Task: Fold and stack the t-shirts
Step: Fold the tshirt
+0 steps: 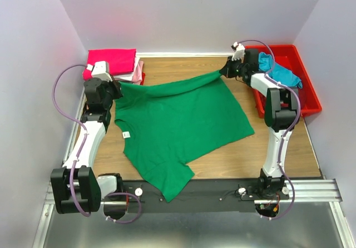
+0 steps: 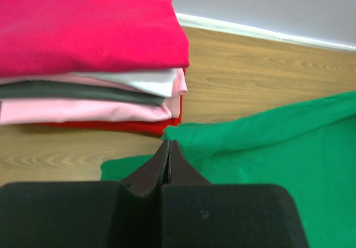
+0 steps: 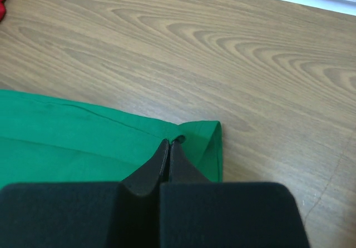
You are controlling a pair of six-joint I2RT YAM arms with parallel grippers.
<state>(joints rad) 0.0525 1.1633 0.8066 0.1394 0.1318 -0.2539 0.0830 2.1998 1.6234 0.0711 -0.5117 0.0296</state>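
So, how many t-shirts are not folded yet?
2. The green t-shirt lies spread on the table, its far edge pinched by the left gripper and the right gripper. The teal t-shirt lies crumpled in the red bin at far right. Others may hide beneath it.

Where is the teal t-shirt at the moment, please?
In the top view, the teal t-shirt lies in the red bin at the far right.

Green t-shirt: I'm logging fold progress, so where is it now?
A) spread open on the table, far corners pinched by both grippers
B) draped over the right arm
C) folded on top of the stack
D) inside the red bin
A: the green t-shirt lies unfolded on the table, its far corners in the shut left gripper and right gripper, beside the stack.
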